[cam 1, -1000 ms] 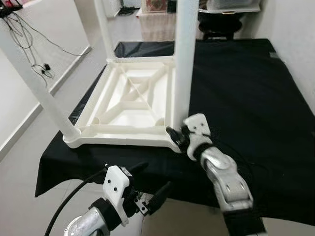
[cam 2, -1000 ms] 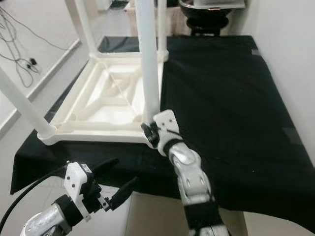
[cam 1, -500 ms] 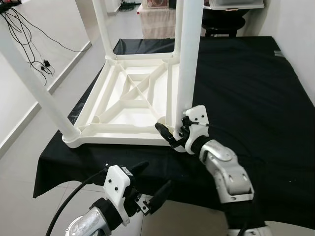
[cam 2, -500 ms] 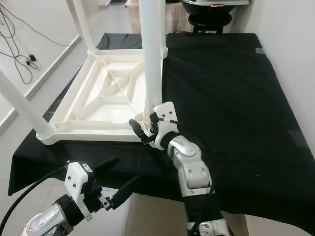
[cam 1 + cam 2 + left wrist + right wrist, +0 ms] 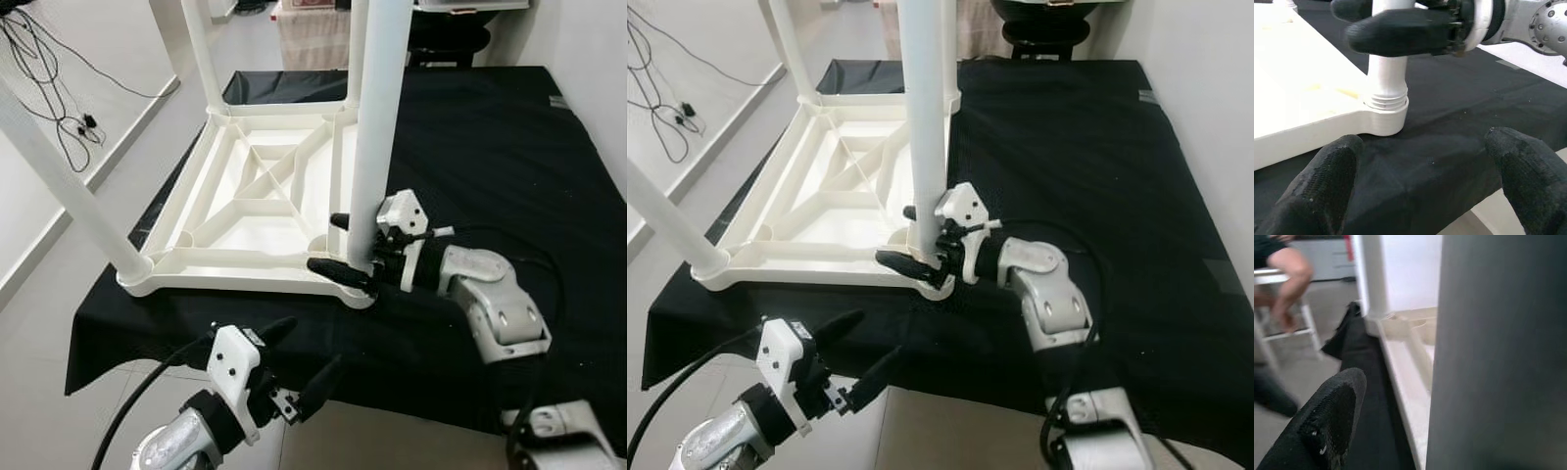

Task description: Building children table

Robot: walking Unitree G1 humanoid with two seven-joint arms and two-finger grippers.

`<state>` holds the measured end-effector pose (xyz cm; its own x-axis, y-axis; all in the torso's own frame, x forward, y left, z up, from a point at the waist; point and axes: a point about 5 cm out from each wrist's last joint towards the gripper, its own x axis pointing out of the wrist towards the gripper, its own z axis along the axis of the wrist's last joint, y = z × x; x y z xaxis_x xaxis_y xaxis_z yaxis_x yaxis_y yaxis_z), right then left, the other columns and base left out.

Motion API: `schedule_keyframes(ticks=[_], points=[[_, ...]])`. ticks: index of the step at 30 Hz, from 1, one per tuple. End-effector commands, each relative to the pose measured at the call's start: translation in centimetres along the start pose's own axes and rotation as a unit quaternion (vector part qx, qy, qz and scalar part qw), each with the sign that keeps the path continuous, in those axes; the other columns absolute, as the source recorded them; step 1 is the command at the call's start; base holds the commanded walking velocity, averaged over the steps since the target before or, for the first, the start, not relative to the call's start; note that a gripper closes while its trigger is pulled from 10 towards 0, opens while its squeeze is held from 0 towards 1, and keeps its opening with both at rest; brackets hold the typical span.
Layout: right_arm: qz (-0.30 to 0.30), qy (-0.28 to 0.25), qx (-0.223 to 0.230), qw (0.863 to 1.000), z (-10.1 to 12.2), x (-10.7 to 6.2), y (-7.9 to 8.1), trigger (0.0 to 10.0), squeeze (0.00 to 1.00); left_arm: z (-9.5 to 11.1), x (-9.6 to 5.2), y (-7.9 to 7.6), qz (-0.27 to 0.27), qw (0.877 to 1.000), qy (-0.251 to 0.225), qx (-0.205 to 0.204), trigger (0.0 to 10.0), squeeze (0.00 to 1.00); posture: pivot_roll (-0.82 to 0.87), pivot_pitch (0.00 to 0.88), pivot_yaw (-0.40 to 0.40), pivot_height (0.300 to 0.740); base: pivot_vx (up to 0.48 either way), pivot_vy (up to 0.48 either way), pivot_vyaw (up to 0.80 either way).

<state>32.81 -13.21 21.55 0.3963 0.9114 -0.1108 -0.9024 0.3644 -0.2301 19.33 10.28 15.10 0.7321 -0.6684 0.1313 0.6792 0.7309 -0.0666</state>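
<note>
Left eye view: right claw straddles table leg, apparently unclamped; no writing legible.

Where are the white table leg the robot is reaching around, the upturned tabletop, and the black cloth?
table leg [image 5: 377, 137], left eye view, middle of the upright shaft.
upturned tabletop [image 5: 265, 201], left eye view, crossed ribs of the underside.
black cloth [image 5: 1097, 157], right eye view, bare stretch.

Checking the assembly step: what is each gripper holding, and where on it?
The right gripper straddles the near table leg just above its socket; whether it clamps cannot be told. The left gripper holds nothing.
</note>
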Motion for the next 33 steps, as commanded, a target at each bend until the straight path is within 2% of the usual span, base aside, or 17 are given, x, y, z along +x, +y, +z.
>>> schedule_keyframes(ticks=[1, 3, 4, 5, 13, 20, 21, 22, 23, 24, 25, 26, 27, 28, 29, 30, 33], points=[[0.051, 0.009, 0.006, 0.999, -0.6, 0.9, 1.0, 10.0, 0.0, -0.1, -0.1, -0.2, 0.001, 1.0, 0.005, 0.002, 10.0, 0.0, 0.06, 0.173, 0.036, 0.74, 0.0, 0.0, 0.0], [0.073, 0.013, 0.009, 0.997, -0.7, 0.7, 1.2, 10.0, 0.0, 0.0, -0.1, -0.2, 0.002, 1.0, 0.004, 0.002, 10.0, 0.0, 0.06, 0.173, 0.036, 0.74, 0.0, 0.0, 0.0], [0.088, 0.018, 0.013, 0.996, -1.0, 0.6, 1.3, 4.4, 0.0, 0.0, -0.1, -0.2, 0.001, 1.0, 0.004, 0.002, 10.0, 0.0, 0.06, 0.176, 0.041, 0.74, 0.0, 0.0, 0.0], [0.095, 0.023, 0.018, 0.995, -1.4, 0.5, 1.2, 0.0, 0.0, 0.0, -0.1, -0.2, 0.0, 1.0, 0.005, 0.002, 10.0, 0.0, 0.06, 0.176, 0.041, 0.74, 0.0, 0.0, 0.0], [0.071, 0.04, 0.028, 0.996, -2.7, 0.0, 0.5, 0.0, 0.0, 0.1, -0.2, -0.2, -0.002, 1.0, 0.006, 0.001, 10.0, 0.0, 0.05, 0.184, 0.044, 0.74, 0.0, 0.0, 0.0], [-0.041, 0.053, 0.026, 0.997, -3.3, -1.0, -0.6, 0.0, 0.0, 0.2, -0.3, -0.2, -0.003, 1.0, 0.006, 0.001, 10.0, 0.0, 0.04, 0.192, 0.044, 0.74, 0.0, 0.0, 0.0], [-0.147, 0.074, 0.073, 0.984, -4.6, -1.1, -0.3, 0.0, 0.0, 0.2, -0.3, -0.1, -0.003, 1.0, 0.007, 0.001, 10.0, 0.0, 0.03, 0.195, 0.04, 0.74, 0.0, 0.0, 0.0], [-0.307, 0.088, 0.116, 0.941, -5.8, -1.6, 0.0, 0.0, 0.0, 0.2, -0.3, 0.0, -0.004, 1.0, 0.007, 0.001, 10.0, 0.0, 0.03, 0.195, 0.036, 0.74, 0.0, 0.0, 0.0], [-0.307, 0.088, 0.116, 0.941, -5.8, -1.6, 0.0, 0.0, 0.0, 0.2, -0.3, 0.0, -0.004, 1.0, 0.007, 0.001, 10.0, 0.0, 0.03, 0.195, 0.036, 0.74, 0.0, 0.0, 0.0], [-0.417, 0.107, 0.146, 0.891, -6.7, -2.5, 0.4, 0.0, 0.0, 0.2, -0.3, 0.1, -0.004, 1.0, 0.007, 0.001, 10.0, 0.0, 0.03, 0.195, 0.036, 0.74, 0.0, 0.0, 0.0], [-0.417, 0.107, 0.146, 0.891, -6.7, -2.5, 0.4, 0.0, 0.0, 0.2, -0.3, 0.1, -0.004, 1.0, 0.007, 0.001, 10.0, 0.0, 0.03, 0.195, 0.036, 0.74, 0.0, 0.0, 0.0], [-0.435, 0.106, 0.145, 0.882, -6.6, -1.3, 3.3, 0.0, 0.0, 0.2, -0.2, 0.2, -0.004, 1.0, 0.007, 0.003, 10.0, 0.0, 0.02, 0.183, 0.052, 0.74, 0.0, 0.0, 0.0], [-0.435, 0.106, 0.145, 0.882, -6.6, -1.3, 3.3, 0.0, 0.0, 0.2, -0.2, 0.2, -0.004, 1.0, 0.007, 0.003, 10.0, 0.0, 0.02, 0.183, 0.052, 0.74, 0.0, 0.0, 0.0], [-0.413, 0.1, 0.128, 0.896, -6.2, -0.5, 4.0, 0.0, 0.0, 0.2, -0.2, 0.3, -0.003, 1.0, 0.006, 0.003, 10.0, 0.0, 0.02, 0.183, 0.052, 0.74, 0.0, 0.0, 0.0], [-0.413, 0.1, 0.128, 0.896, -6.2, -0.5, 4.0, 0.0, 0.0, 0.2, -0.2, 0.3, -0.003, 1.0, 0.006, 0.003, 10.0, 0.0, 0.02, 0.183, 0.052, 0.74, 0.0, 0.0, 0.0], [-0.394, 0.096, 0.109, 0.908, -6.0, 0.2, 4.2, 0.0, 0.0, 0.2, -0.1, 0.3, -0.005, 1.0, 0.006, 0.004, 10.0, 0.0, 0.02, 0.175, 0.043, 0.74, 0.0, 0.0, 0.0], [-0.391, 0.093, 0.099, 0.911, -5.9, 0.5, 3.8, 0.0, 0.0, 0.2, 0.0, 0.3, -0.006, 1.0, 0.006, 0.004, 10.0, 0.0, 0.02, 0.17, 0.043, 0.74, 0.0, 0.0, 0.0]])
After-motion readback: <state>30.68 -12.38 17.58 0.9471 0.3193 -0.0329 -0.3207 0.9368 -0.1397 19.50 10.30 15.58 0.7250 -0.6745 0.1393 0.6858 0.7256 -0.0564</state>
